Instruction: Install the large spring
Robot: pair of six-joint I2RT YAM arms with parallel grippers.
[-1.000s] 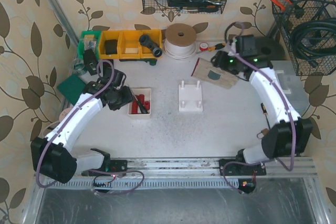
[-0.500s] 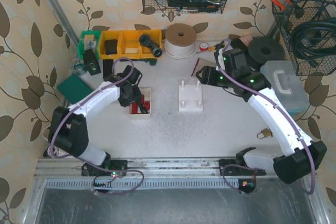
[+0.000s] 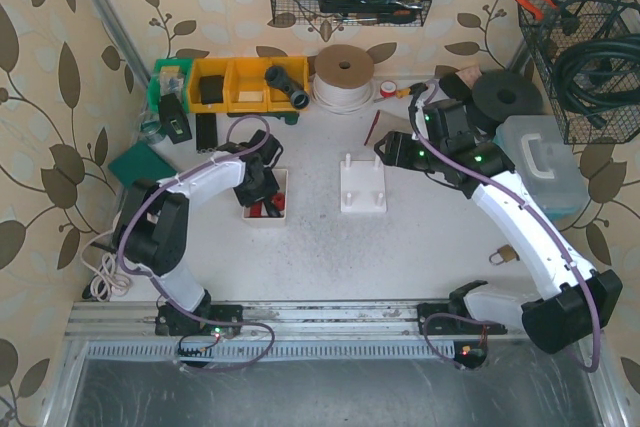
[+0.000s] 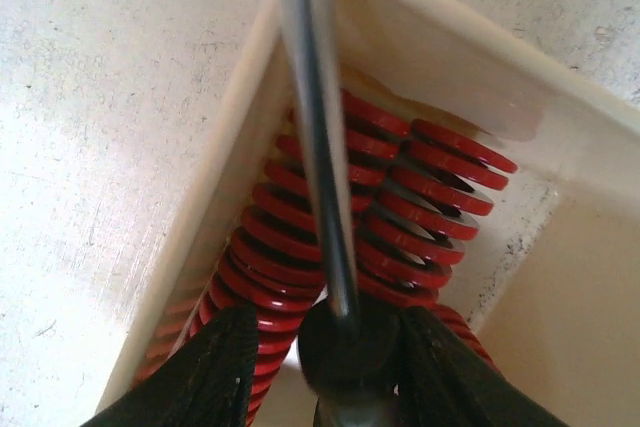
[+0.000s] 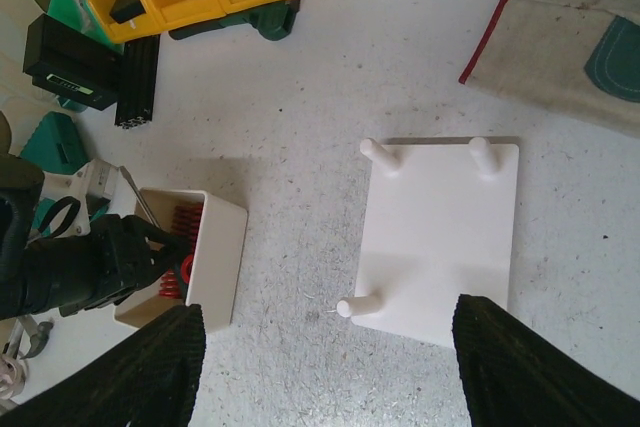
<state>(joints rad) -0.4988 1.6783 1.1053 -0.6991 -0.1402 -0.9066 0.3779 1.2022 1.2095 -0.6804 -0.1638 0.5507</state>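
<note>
Reaching into the bin [image 5: 215, 257], the left claw [image 4: 328, 332] straddles a dark handle [image 4: 345, 372] above red springs [image 4: 420, 197]; whether it grips cannot be told. The right claw [image 5: 325, 312] is spread, empty. Peg plate [image 5: 440, 237] bare: installation not started.

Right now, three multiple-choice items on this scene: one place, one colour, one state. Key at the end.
1. Where is the left gripper?
A. Down at the white tray
B. Over the peg plate
C. At the yellow bins

2. What colour are the springs in that tray?
A. Blue
B. Red
C. Green

3. What state is the right gripper in?
A. Shut on a spring
B. Shut on a peg
C. Open, nothing between its fingers

Key:
1 A: the top view puts it at the tray, and its wrist camera is filled with the tray's contents.
2 B: the left wrist view shows red coils lying side by side.
3 C: its wrist view shows the fingers spread wide, with the white peg plate bare below them.
</note>
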